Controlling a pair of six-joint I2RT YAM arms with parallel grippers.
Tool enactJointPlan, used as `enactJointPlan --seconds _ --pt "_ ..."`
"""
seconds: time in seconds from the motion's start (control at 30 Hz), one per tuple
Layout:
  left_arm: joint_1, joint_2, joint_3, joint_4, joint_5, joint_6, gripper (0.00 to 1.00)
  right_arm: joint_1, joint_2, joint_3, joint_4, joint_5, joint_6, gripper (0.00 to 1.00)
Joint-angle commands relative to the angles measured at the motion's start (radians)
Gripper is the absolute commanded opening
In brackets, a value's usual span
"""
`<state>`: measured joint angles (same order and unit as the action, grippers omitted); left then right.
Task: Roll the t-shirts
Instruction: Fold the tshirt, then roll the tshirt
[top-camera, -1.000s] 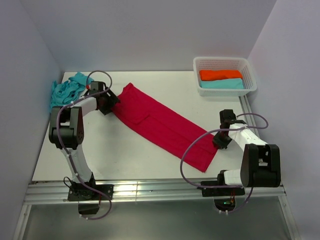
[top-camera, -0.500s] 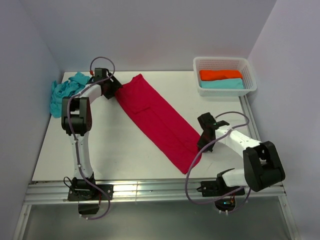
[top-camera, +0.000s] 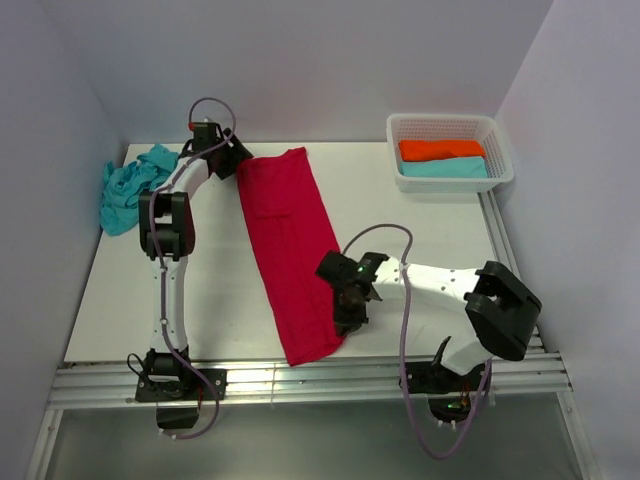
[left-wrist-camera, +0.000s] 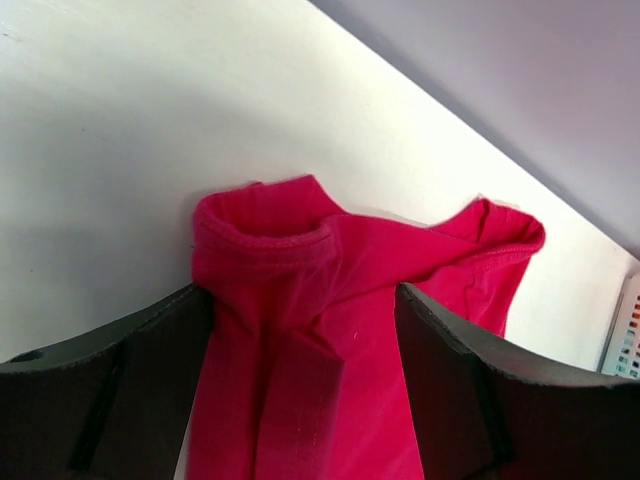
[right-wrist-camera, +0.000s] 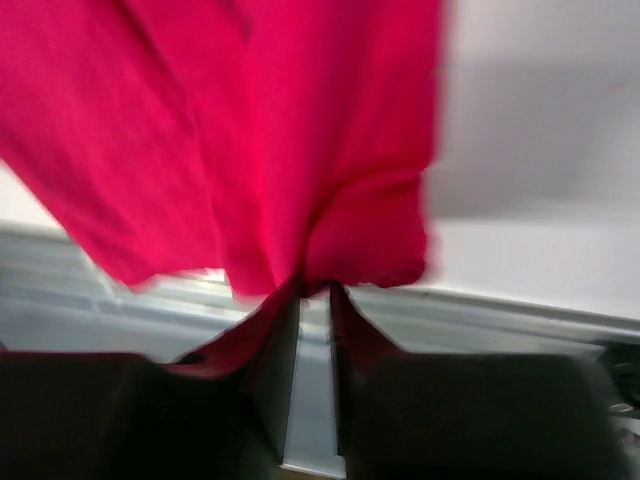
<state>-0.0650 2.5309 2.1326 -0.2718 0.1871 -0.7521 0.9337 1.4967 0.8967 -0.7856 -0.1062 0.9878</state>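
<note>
The crimson t-shirt (top-camera: 290, 240) lies on the white table (top-camera: 220, 290) as one long folded band; it runs from the far side, a little left of the middle, down to the near edge, where its end reaches the metal rail; the left gripper (top-camera: 236, 160) is at the far end of this band, and from its wrist camera I see its fingers (left-wrist-camera: 150, 350) standing wide apart with the bunched hem of the shirt filling the space between them and touching both, but it is not grasping the cloth there; the right gripper (top-camera: 348, 300) is at the right border of the band, close to the near end; its wrist picture is blurred, but the two fingers (right-wrist-camera: 262, 390) are almost together and a pinch of red cloth is caught between them, so it is clenched on the same shirt; the turquoise t-shirt (top-camera: 125, 185) lies crumpled at the far left of the table, against the wall, apart from both grippers; a white lattice basket (top-camera: 452, 184) stands in the far right corner, with an orange folded cloth (top-camera: 440, 149) and a turquoise folded cloth (top-camera: 445, 168) inside, side by side.
</note>
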Motion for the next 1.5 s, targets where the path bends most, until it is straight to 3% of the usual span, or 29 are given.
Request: enactJointPlan --seconds 0.0,0.03,0.13,0.3,0.47,0.67,0.8,1.07,1.23,1.47 --pt "0.002 0.007 -0.003 -0.060 0.049 0.034 0.79 0.077 -0.035 0.041 -0.044 -0.058 -0.012 0.27" --pt "0.002 -0.009 -0.022 -0.064 0.045 0.042 0.80 0.088 -0.058 0.042 -0.046 -0.044 -0.009 0.37" --pt "0.013 -0.105 -0.134 -0.050 0.054 0.046 0.85 0.077 -0.159 0.062 -0.056 0.009 -0.005 0.48" --pt "0.039 -0.305 -0.305 -0.098 0.049 0.057 0.86 0.063 -0.233 0.082 -0.083 0.049 -0.020 0.50" --pt "0.050 -0.496 -0.449 -0.233 -0.001 0.068 0.86 -0.002 -0.259 -0.010 -0.003 0.030 -0.086 0.49" --pt "0.022 -0.928 -0.857 -0.270 0.020 0.004 0.86 -0.143 -0.349 -0.188 0.106 -0.027 -0.158 0.48" --pt "-0.131 -1.144 -1.046 -0.345 -0.017 -0.073 0.84 -0.228 -0.380 -0.240 0.138 -0.050 -0.186 0.48" --pt "-0.444 -1.481 -1.410 -0.348 -0.113 -0.317 0.82 -0.236 -0.394 -0.314 0.184 -0.059 -0.196 0.48" --pt "-0.663 -1.505 -1.496 -0.331 -0.182 -0.502 0.82 -0.234 -0.383 -0.343 0.198 -0.056 -0.210 0.48" --pt "-0.994 -1.373 -1.519 -0.251 -0.261 -0.719 0.80 -0.234 -0.389 -0.413 0.221 -0.073 -0.212 0.48"
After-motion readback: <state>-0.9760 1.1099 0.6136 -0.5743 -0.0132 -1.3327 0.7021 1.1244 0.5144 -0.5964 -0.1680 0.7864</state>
